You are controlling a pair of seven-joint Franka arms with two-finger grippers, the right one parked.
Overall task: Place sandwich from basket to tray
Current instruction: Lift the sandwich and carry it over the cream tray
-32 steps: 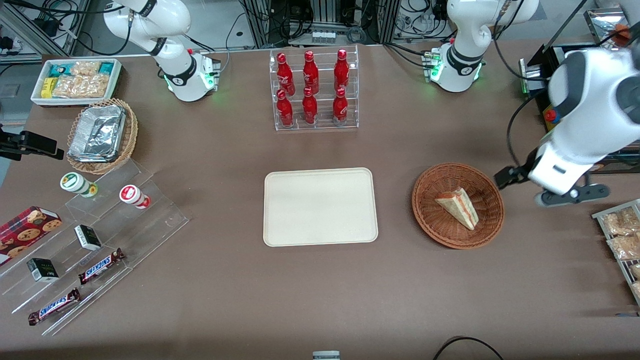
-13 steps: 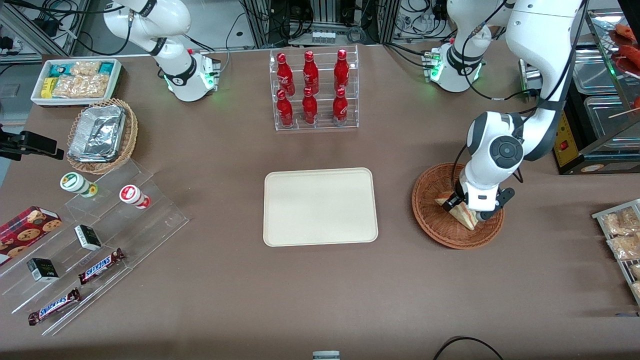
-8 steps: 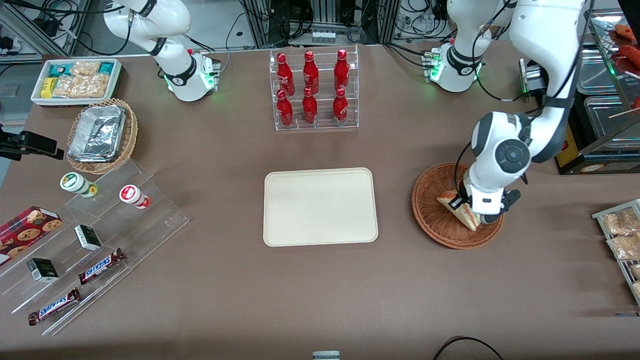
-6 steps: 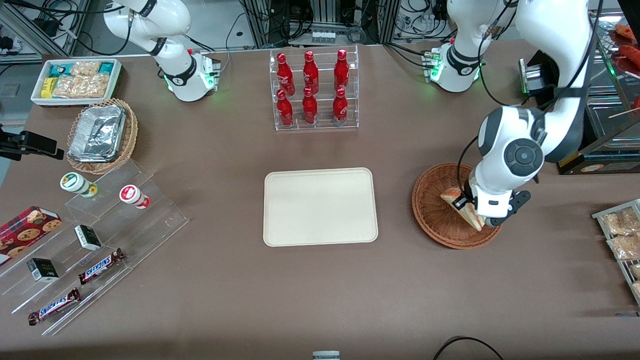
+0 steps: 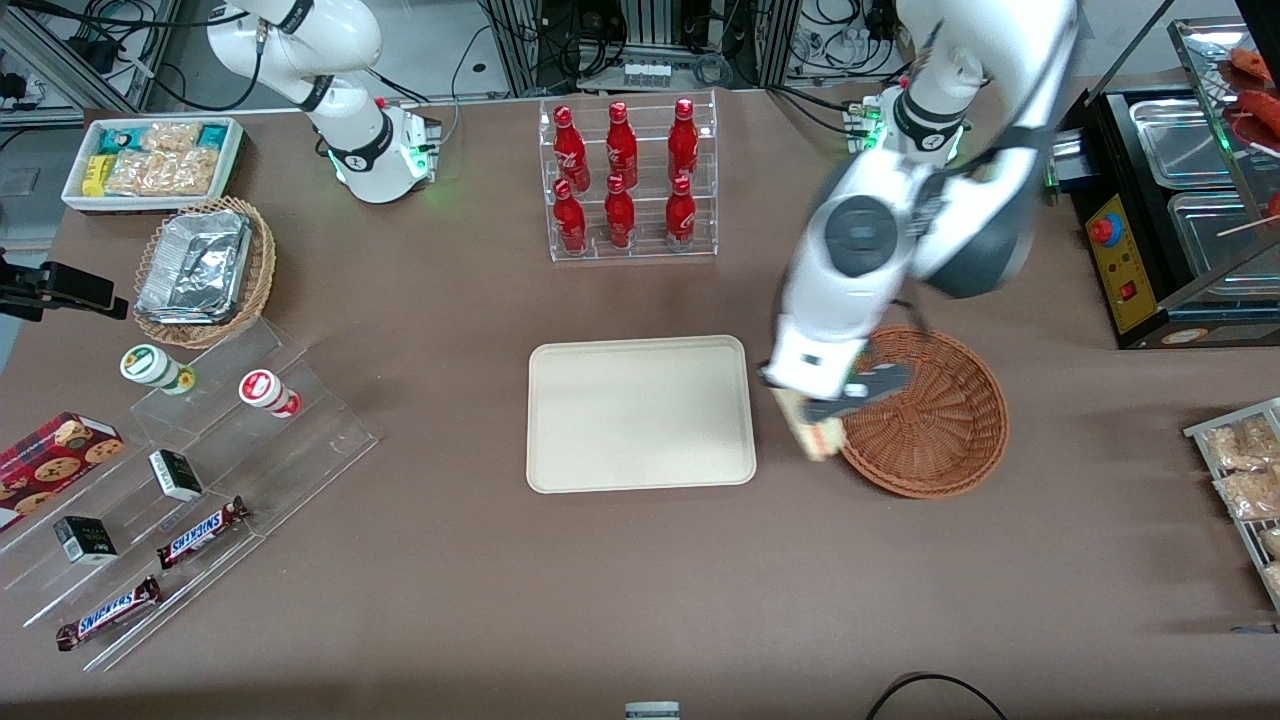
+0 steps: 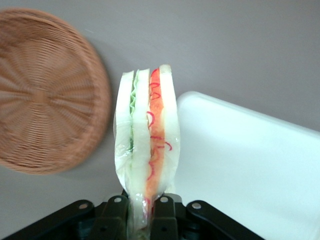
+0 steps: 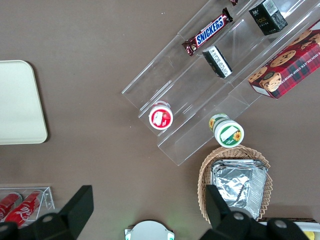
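My left gripper [image 5: 815,405] is shut on the sandwich [image 5: 813,433], a pale bread wedge with red and pink filling, and holds it in the air between the basket [image 5: 935,420] and the tray [image 5: 640,413]. In the left wrist view the sandwich [image 6: 146,145] stands up between my fingers [image 6: 116,217], with the reddish-brown wicker basket [image 6: 45,107] on one side and the cream-white tray [image 6: 250,170] on the other. The basket holds nothing else.
A clear rack of red bottles [image 5: 628,180] stands farther from the front camera than the tray. A tan basket with foil [image 5: 205,270], a snack box [image 5: 150,160] and clear stepped shelves with snacks [image 5: 170,480] lie toward the parked arm's end. Packets on a rack [image 5: 1245,480] lie toward the working arm's end.
My gripper closed on the sandwich in the basket, lifted it out and carried it sideways toward the tray. The basket now holds nothing.
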